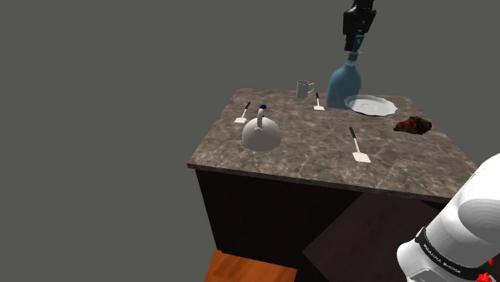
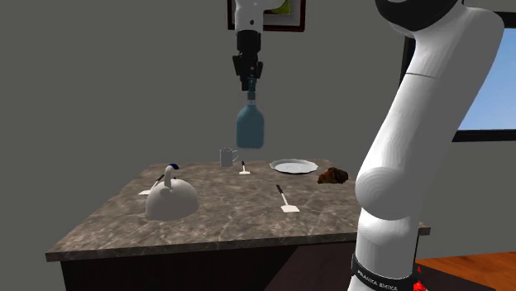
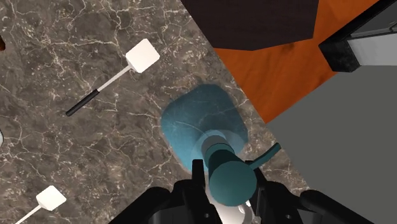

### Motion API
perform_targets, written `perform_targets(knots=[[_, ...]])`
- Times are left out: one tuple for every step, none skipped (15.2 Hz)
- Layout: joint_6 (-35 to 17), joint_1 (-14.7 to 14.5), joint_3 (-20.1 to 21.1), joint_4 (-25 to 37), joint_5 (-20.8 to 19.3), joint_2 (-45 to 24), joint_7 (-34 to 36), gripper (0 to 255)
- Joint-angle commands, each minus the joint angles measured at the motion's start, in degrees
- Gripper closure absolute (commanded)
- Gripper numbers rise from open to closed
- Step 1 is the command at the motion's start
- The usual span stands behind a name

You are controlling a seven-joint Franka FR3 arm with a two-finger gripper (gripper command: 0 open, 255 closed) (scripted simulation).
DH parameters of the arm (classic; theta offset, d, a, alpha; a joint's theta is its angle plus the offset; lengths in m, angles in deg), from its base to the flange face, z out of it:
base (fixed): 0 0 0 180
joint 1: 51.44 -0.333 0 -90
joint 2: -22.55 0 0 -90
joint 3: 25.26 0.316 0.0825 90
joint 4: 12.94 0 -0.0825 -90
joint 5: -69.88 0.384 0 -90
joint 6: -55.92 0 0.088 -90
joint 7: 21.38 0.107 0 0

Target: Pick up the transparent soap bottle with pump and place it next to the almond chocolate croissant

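The soap bottle (image 1: 346, 84) is translucent blue-teal with a pump top. It hangs upright in the air over the far part of the marbled table (image 1: 320, 156), close to the white plate (image 1: 370, 105). My gripper (image 1: 356, 50) is shut on its pump neck from above. In the second exterior view the bottle (image 2: 250, 124) hangs under the gripper (image 2: 249, 81), clear of the tabletop. From the wrist, the fingers (image 3: 198, 177) clasp the pump head of the bottle (image 3: 200, 124). The brown croissant (image 1: 413, 124) (image 2: 332, 175) lies on the table just past the plate.
On the table stand a pale kettle (image 1: 261, 132) (image 2: 171, 198) and a mug (image 1: 304, 88) (image 2: 227, 156). Three white spatulas lie around, one (image 1: 358, 146) mid-table. Below the wrist camera are a spatula (image 3: 121, 73) and orange floor (image 3: 286, 70) beyond the table edge.
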Motion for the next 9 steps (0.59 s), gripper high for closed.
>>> perform_targets(knots=[[2.07,0.01,-0.13,2.98,0.11,-0.92,-0.17,255],[2.90,0.00,-0.16,4.20,0.16,-1.31,-0.19,255],[3.74,-0.01,-0.19,5.44,0.22,-1.71,-0.22,255],[4.59,-0.02,-0.23,6.70,0.29,-2.13,-0.24,255],[4.95,-0.02,-0.24,7.24,0.31,-2.31,-0.25,255],[5.05,0.51,-1.12,7.06,0.02,-2.06,-1.69,255],[5.15,1.03,-2.01,6.95,-0.27,-1.87,-3.14,255],[5.25,1.55,-2.92,6.92,-0.56,-1.74,-4.61,255],[5.35,2.08,-3.84,6.95,-0.84,-1.67,-6.08,255]])
